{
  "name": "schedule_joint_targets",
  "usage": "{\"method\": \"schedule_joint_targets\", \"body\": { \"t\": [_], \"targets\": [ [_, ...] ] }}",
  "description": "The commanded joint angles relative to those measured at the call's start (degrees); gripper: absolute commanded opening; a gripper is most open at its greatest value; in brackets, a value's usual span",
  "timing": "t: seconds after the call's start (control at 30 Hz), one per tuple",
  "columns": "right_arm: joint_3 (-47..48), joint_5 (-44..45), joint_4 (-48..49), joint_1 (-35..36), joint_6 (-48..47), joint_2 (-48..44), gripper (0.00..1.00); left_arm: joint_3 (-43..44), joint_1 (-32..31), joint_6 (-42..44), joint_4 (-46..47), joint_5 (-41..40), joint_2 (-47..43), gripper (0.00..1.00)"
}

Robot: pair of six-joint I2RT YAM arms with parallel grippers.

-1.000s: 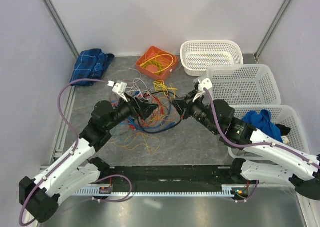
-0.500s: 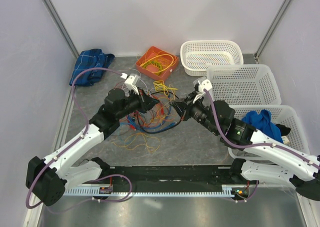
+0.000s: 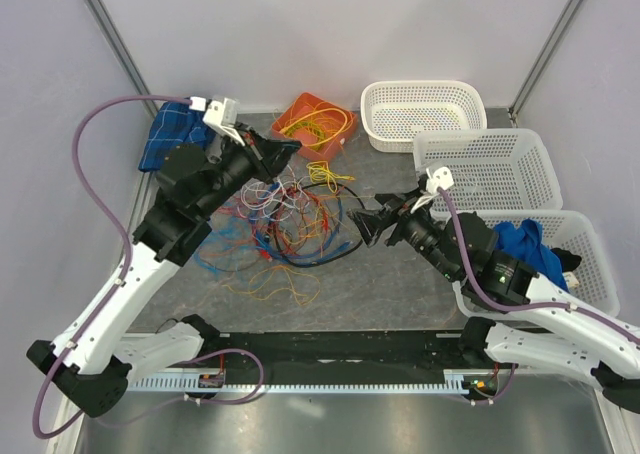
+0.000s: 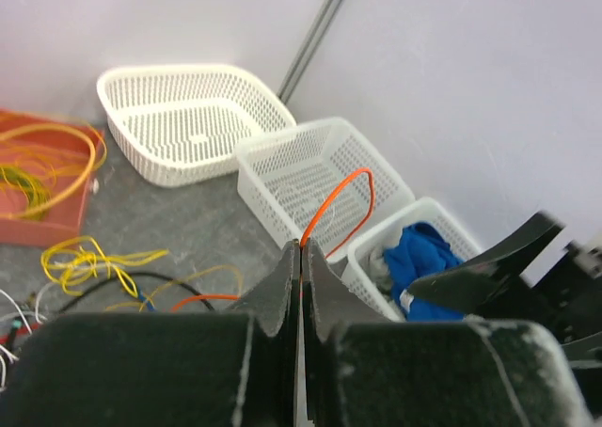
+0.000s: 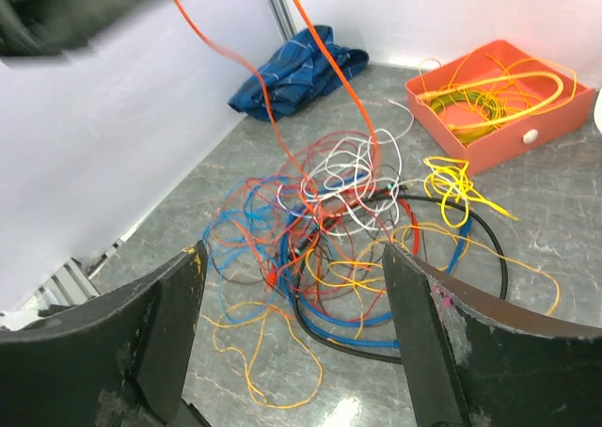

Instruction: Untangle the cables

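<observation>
The cables [image 3: 290, 224] lie as a tangled heap of red, blue, white, yellow, orange and black wires mid-table, also seen in the right wrist view as the cables [image 5: 329, 220]. My left gripper [image 3: 284, 150] is raised above the heap's far left side, shut on an orange cable [image 4: 343, 187] that loops out past its tips [image 4: 301, 248]. That orange cable [image 5: 268, 107] runs taut from the heap up to the left gripper. My right gripper [image 3: 362, 224] stands open just right of the heap, nothing between its fingers [image 5: 292, 253].
An orange tray [image 3: 300, 107] with coiled yellow cables sits behind the heap. A blue cloth [image 3: 180, 129] lies at the back left. Three white baskets [image 3: 420, 109] [image 3: 490, 169] [image 3: 575, 224] line the right side, the nearest holding a blue cloth [image 3: 520, 244].
My left gripper shut on the orange cable and lifted it up. My right gripper opened and drew back slightly to the right.
</observation>
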Motion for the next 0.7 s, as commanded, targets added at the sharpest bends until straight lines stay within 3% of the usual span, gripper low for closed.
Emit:
{"method": "schedule_joint_targets", "body": {
  "t": [0.0, 0.3, 0.67],
  "targets": [
    [-1.6, 0.8, 1.5, 0.2, -1.3, 0.5, 0.82, 8.2, -0.1, 3.6, -3.8, -1.8, 0.4, 0.02],
    [-2.7, -0.2, 8.7, 0.2, -2.8, 4.1, 0.81, 22.1, -0.1, 4.9, -8.2, -0.1, 4.0, 0.02],
    [-0.3, 0.0, 19.8, 0.3, -5.6, 9.8, 0.81, 23.3, -0.1, 4.0, -8.8, 2.0, 4.6, 0.02]
  ]
}}
